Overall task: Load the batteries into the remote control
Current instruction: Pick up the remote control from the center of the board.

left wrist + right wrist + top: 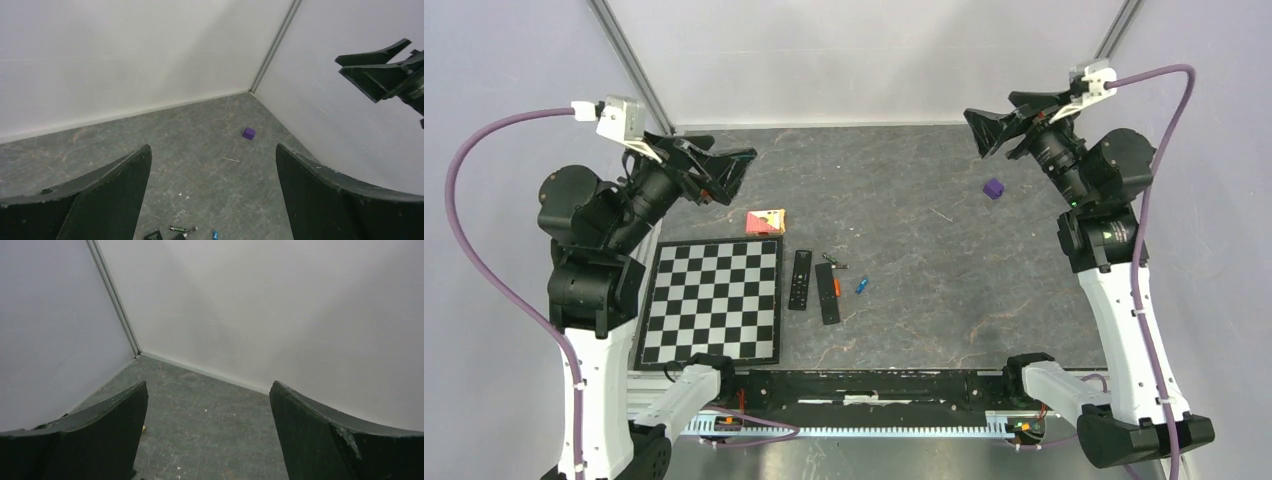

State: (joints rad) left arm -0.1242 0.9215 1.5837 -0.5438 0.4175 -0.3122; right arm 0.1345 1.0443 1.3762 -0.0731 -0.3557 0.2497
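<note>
Beside remote control: twin remote, chessboard.

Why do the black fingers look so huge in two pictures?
Left wrist view: the left hand sits right at the lens, so its fingers loom large. Right wrist view: same for the right hand. Top view: both look small, under even light.

Looked matt and stone-veined on the surface; matt black plastic on the remote control; dull, edge-scuffed black plastic on the left fingers; smooth white on the walls.
</note>
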